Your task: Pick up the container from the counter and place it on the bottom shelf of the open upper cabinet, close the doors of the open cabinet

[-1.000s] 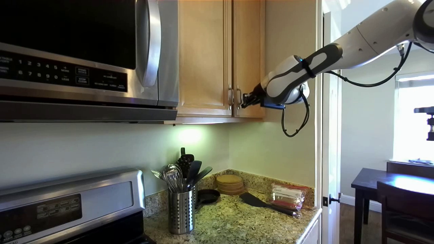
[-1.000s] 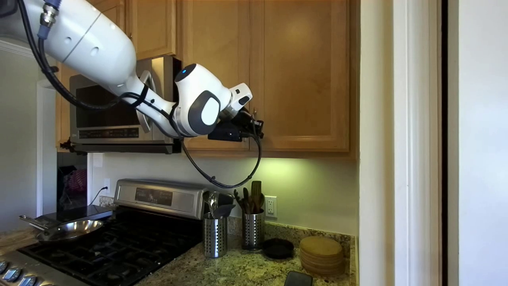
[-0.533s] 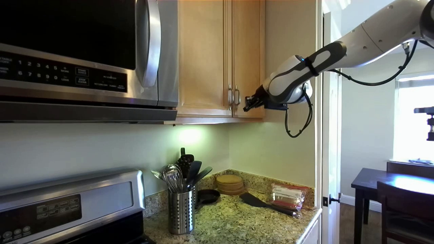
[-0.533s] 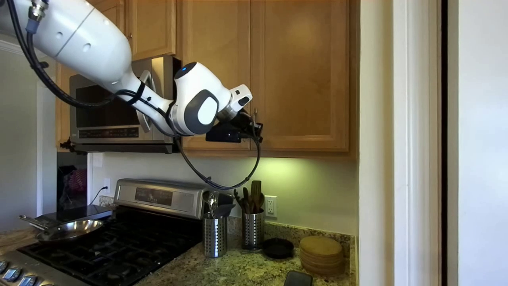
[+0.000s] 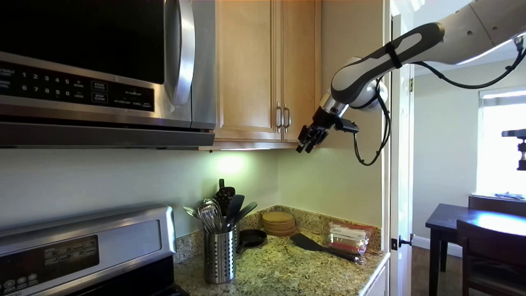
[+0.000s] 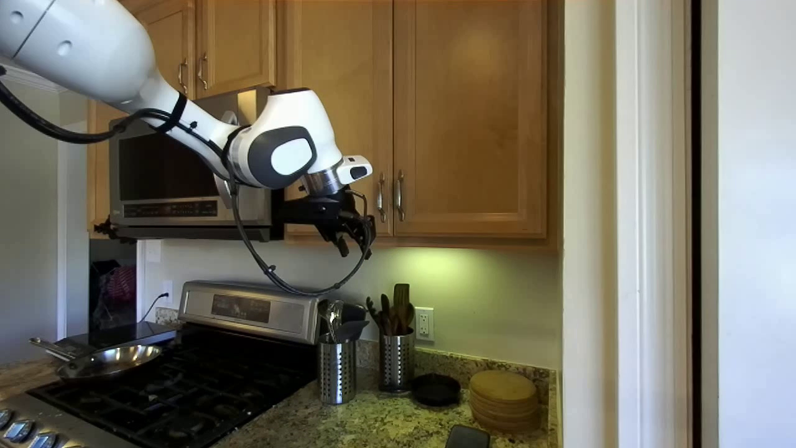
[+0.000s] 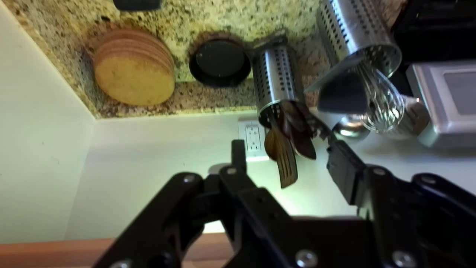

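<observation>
In both exterior views the empty, part-spread hand (image 5: 304, 150) is hanging mid-frame, presumably because the doors (image 5: 246, 78) are sitting closed.

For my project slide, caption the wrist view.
Open, empty gripper with granite counter, two utensil holders and black pan beyond.

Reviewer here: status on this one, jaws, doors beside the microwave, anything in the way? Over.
Jaws open, nothing between them. Doors both shut. Container not in sight. No obstruction seen at the doors.
</observation>
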{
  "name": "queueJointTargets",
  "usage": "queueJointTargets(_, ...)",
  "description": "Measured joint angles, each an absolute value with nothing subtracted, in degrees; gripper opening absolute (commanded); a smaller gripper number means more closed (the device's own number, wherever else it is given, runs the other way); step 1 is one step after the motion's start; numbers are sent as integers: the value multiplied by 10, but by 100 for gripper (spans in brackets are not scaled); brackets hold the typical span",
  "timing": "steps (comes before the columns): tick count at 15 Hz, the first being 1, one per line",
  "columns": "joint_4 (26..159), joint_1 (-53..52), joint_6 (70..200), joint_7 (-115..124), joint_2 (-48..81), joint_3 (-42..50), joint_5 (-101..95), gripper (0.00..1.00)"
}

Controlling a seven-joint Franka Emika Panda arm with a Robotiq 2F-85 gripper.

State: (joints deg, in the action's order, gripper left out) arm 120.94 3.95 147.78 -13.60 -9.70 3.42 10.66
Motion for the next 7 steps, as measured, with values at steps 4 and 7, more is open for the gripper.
queueJointTargets(4,1211,41,1367,-136,-121,50,53,100)
queueJointTargets(7,1225,45,1358,-135,-129,51,27,100)
